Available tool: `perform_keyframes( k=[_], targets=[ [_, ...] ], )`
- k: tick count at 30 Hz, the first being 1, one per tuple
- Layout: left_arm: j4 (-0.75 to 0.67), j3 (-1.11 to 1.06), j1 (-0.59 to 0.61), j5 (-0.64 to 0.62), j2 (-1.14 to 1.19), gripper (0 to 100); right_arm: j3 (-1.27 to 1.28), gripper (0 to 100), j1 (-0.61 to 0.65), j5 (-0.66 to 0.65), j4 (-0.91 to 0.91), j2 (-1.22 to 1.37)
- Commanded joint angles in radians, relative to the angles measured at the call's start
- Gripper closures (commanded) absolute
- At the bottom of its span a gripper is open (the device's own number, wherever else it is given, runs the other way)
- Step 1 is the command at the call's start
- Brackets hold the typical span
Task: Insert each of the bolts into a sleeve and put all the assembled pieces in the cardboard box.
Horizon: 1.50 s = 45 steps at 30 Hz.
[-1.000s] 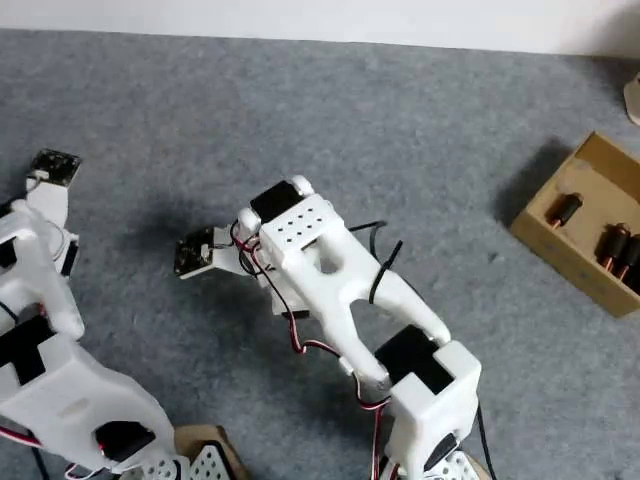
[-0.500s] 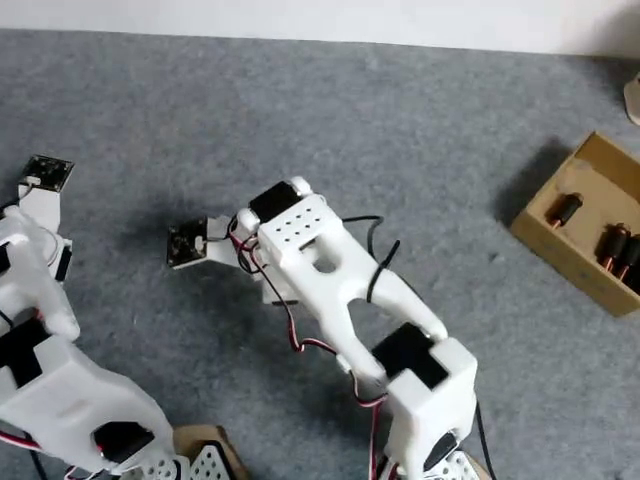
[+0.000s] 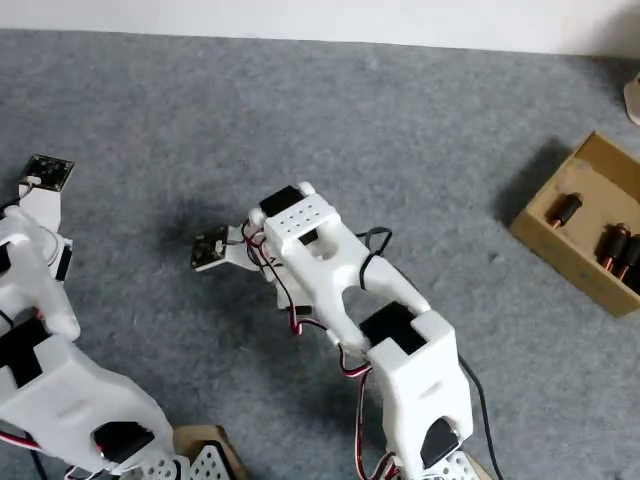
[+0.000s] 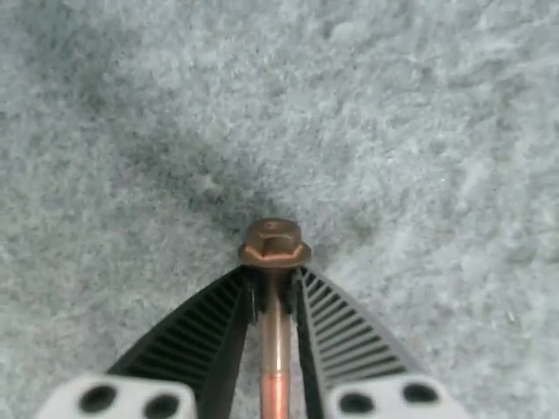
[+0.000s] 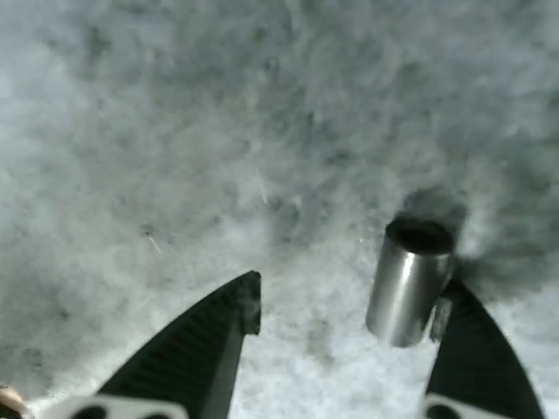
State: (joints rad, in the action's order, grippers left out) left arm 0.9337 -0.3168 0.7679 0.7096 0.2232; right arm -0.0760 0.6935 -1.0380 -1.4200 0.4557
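Left gripper (image 4: pixel 278 292) pinches the bolt (image 4: pixel 275 249), but the spread right gripper (image 5: pixel 349 297), one finger just beside the sleeve lying on its side, could roll it if it closes unevenly.

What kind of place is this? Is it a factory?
Probably not a factory; more likely a small robot lab or workshop bench. A white arm sits beside another on a grey mat. One holds a bolt, a sleeve lies on the mat, and a box holds finished pieces.
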Motion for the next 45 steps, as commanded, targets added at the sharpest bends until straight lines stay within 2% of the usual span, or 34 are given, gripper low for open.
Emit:
perform_keyframes(
  k=[1, 4, 8, 16, 18, 23, 28, 31, 35, 41, 43, 45],
  targets=[
    [-0.009, 0.004, 0.001, 0.008, -0.070, 99, -0.008, 69.9, -0.025, -0.002, 0.056, -0.012],
    [-0.008, 0.002, 0.001, 0.008, -0.070, 99, -0.008, 69.9, -0.028, 0.006, 0.096, -0.012],
    [-0.011, -0.012, -0.002, 0.008, -0.070, 99, -0.007, 69.9, -0.025, 0.084, 0.148, -0.008],
    [-0.008, -0.015, -0.007, 0.008, -0.070, 99, -0.015, 71.0, -0.025, 0.083, 0.142, 0.125],
    [-0.008, -0.015, -0.004, 0.008, -0.070, 99, -0.016, 76.7, -0.025, 0.087, 0.140, 0.142],
    [-0.005, -0.015, -0.004, 0.008, -0.071, 99, -0.016, 99.8, -0.025, 0.091, 0.140, 0.142],
    [0.114, -0.015, -0.028, 0.002, -0.160, 99, -0.016, 99.4, -0.025, 0.094, 0.140, 0.142],
    [0.201, -0.042, -0.097, -0.051, -0.269, 99, -0.018, 99.4, -0.015, 0.169, 0.171, 0.143],
    [0.259, -0.127, -0.254, -0.158, -0.470, 99, -0.013, 99.4, 0.001, 0.315, 0.257, 0.143],
    [0.256, -0.274, -0.501, -0.368, -0.779, 100, -0.010, 99.4, -0.047, 0.528, 0.289, 0.140],
    [0.256, -0.331, -0.575, -0.408, -0.839, 100, -0.008, 99.4, -0.056, 0.597, 0.306, 0.139],
    [0.196, -0.401, -0.619, -0.427, -0.868, 100, -0.010, 99.4, -0.071, 0.651, 0.314, 0.134]
  ],
)
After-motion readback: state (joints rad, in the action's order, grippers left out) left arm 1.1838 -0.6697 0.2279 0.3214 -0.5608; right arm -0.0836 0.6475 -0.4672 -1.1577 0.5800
